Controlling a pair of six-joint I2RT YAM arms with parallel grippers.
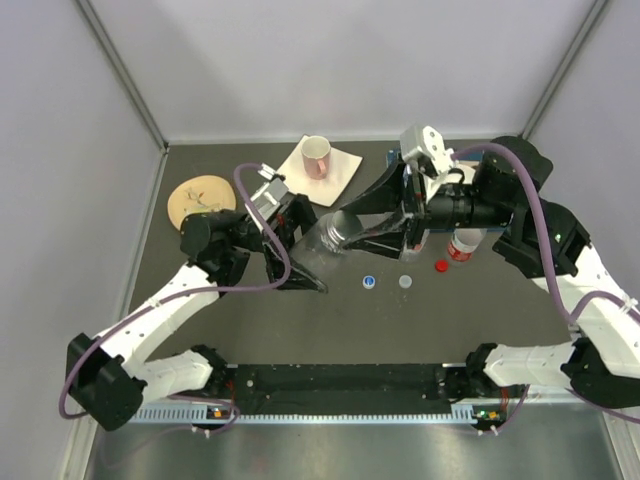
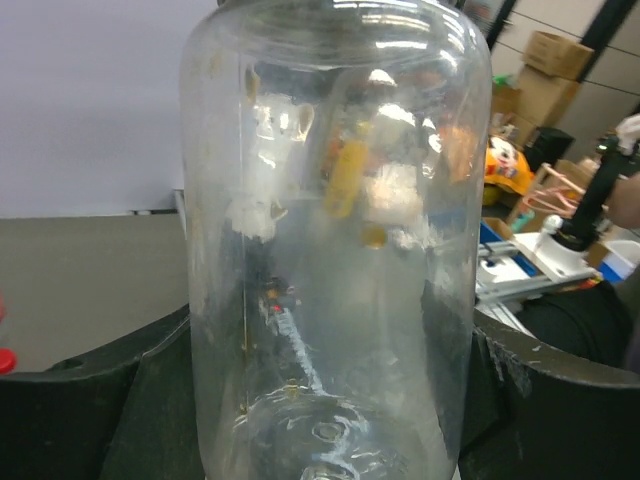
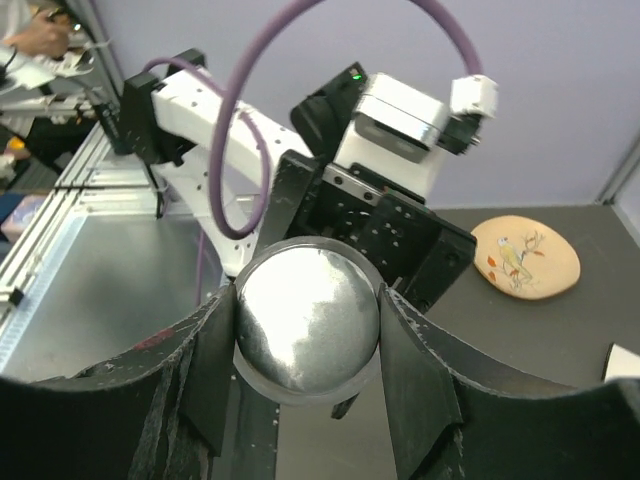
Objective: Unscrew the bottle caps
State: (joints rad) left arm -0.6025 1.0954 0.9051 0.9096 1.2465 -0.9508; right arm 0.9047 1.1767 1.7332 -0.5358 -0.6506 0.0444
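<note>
A squat clear bottle (image 1: pixel 322 245) hangs tilted above the table between both arms. My left gripper (image 1: pixel 304 252) is shut on its body; in the left wrist view the bottle (image 2: pixel 335 250) fills the frame between the black fingers (image 2: pixel 100 400). My right gripper (image 1: pixel 350 228) is shut on its wide greyish cap (image 3: pixel 305 320), one finger (image 3: pixel 420 370) on each side. Three loose caps lie on the table: blue (image 1: pixel 369 282), white (image 1: pixel 405 282) and red (image 1: pixel 441 266). A slim bottle with a red label (image 1: pixel 463 245) stands under the right arm.
A pink-lined mug (image 1: pixel 316 156) sits on a white square plate at the back. A tan decorated plate (image 1: pixel 200 197) lies at the back left, also in the right wrist view (image 3: pixel 525 257). Grey walls enclose three sides.
</note>
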